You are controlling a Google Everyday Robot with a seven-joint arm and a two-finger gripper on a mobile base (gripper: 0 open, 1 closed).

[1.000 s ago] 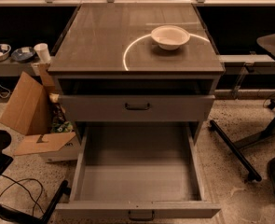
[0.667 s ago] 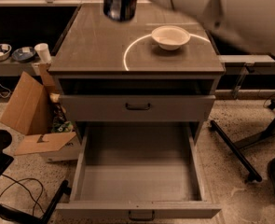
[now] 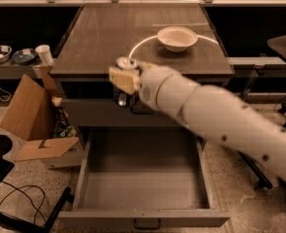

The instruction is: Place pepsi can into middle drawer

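While grey metal middle drawer point(image 3: 142, 191) gapes, pincer point(image 3: 124, 102) (above it) clasps dark cylindrical pepsi can point(image 3: 122, 98)

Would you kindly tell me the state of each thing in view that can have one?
gripper: shut on the pepsi can, in front of the upper drawer, above the open one.
pepsi can: held in the air, not yet in the drawer.
middle drawer: pulled open, nothing in it.
upper drawer: shut.
white bowl: upright on the cabinet top.
cardboard box: flaps open.
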